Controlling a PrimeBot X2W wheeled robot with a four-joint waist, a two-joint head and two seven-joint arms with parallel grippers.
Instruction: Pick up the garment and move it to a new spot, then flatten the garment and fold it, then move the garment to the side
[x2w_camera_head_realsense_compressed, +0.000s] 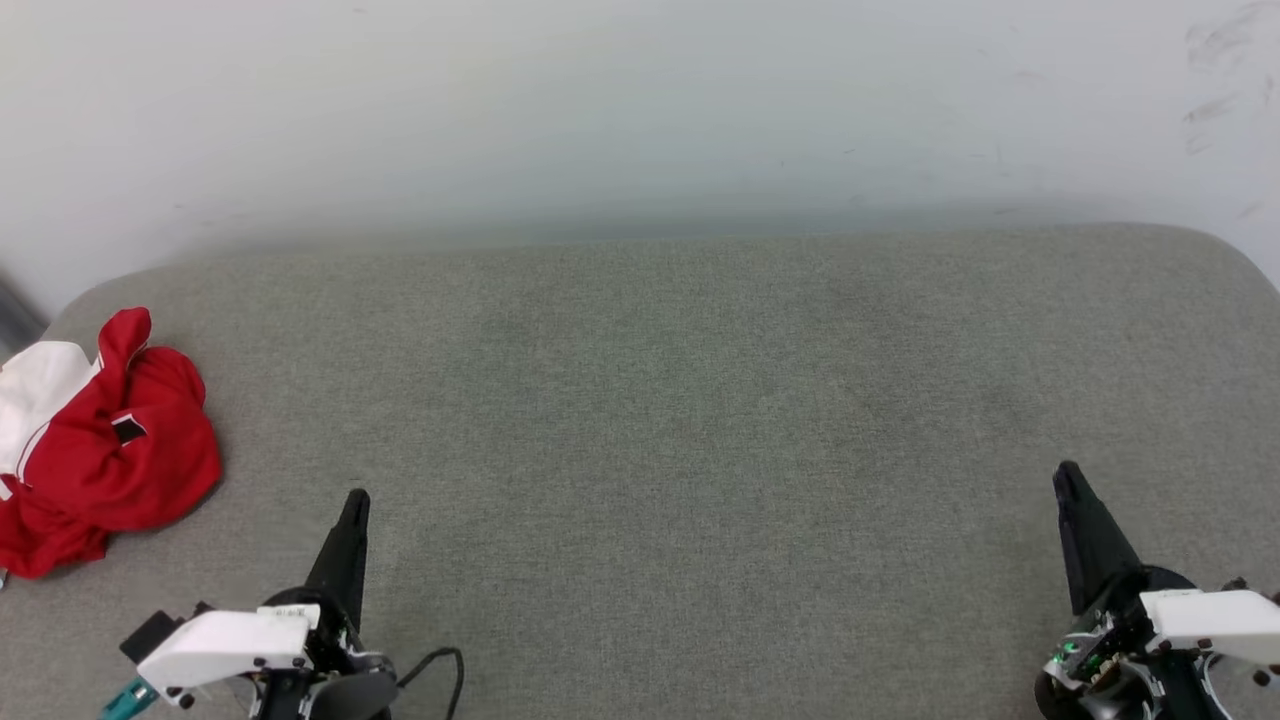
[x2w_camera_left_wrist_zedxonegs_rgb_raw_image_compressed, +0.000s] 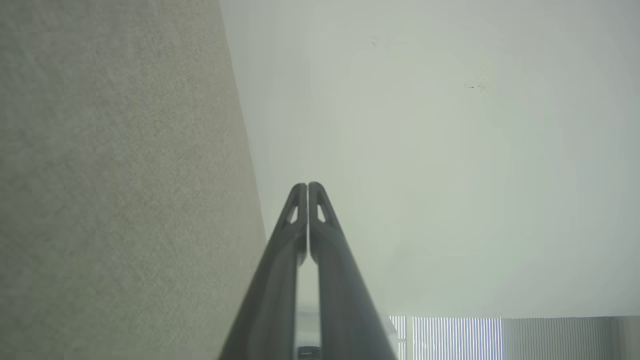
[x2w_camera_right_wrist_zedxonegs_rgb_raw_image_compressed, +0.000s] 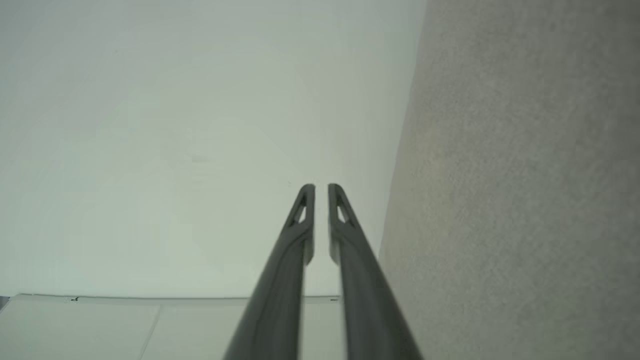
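Observation:
The garment (x2w_camera_head_realsense_compressed: 110, 450), a red T-shirt with a white sleeve, lies crumpled at the far left edge of the grey padded surface (x2w_camera_head_realsense_compressed: 680, 400). My left gripper (x2w_camera_head_realsense_compressed: 355, 500) rests at the lower left, to the right of the garment and apart from it, shut and holding nothing. In the left wrist view its fingertips (x2w_camera_left_wrist_zedxonegs_rgb_raw_image_compressed: 308, 186) meet. My right gripper (x2w_camera_head_realsense_compressed: 1068, 475) sits at the lower right, far from the garment, shut and holding nothing. In the right wrist view only a narrow slit parts its tips (x2w_camera_right_wrist_zedxonegs_rgb_raw_image_compressed: 321, 187).
A pale wall (x2w_camera_head_realsense_compressed: 640, 100) rises behind the grey surface, whose back corners are rounded. A black cable (x2w_camera_head_realsense_compressed: 440, 665) loops beside my left wrist. The right wrist view shows pale panels past the wall's edge.

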